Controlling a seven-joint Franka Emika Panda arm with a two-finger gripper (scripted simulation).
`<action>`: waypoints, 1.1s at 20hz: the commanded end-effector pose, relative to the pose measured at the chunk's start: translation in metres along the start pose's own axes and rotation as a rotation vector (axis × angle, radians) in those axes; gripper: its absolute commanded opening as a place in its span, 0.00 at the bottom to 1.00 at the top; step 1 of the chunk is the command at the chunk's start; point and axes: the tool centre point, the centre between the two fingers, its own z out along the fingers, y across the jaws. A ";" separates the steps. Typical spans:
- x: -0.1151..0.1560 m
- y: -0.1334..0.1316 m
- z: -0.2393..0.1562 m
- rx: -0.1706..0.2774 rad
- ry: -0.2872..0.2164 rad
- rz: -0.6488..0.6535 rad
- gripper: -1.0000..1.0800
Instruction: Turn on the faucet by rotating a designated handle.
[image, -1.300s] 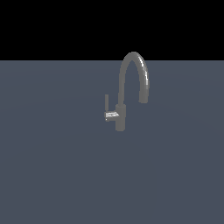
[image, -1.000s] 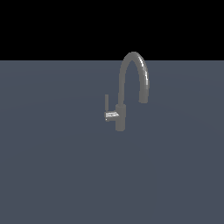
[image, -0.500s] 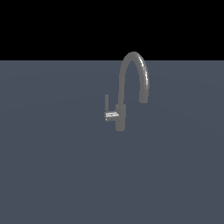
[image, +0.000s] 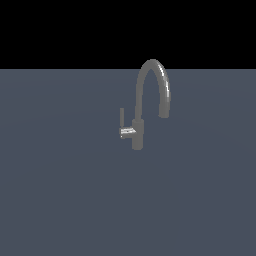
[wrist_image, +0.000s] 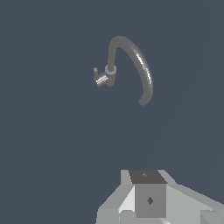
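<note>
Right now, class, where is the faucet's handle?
In the exterior view the handle stands upright on a shiny stub at the exterior view's left of the faucet body, opposite the spout's outlet; no gripper touches it.

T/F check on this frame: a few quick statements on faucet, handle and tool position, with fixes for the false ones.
1. The handle stands upright beside the faucet body. True.
2. The tool is clamped on the handle. False: the exterior view shows no arm near the faucet, and in the wrist view the tool body sits well away from it.
3. The spout arches over and ends pointing down. True.
4. The handle sits on the exterior view's right of the body. False: it is on that view's left, on a shiny stub.
5. The tool's fingertips are visibly open. False: they are out of frame.
</note>
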 end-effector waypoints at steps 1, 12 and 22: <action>0.001 -0.009 0.013 -0.012 0.029 0.047 0.00; 0.012 -0.043 0.067 -0.061 0.141 0.230 0.00; 0.029 -0.068 0.109 -0.098 0.227 0.372 0.00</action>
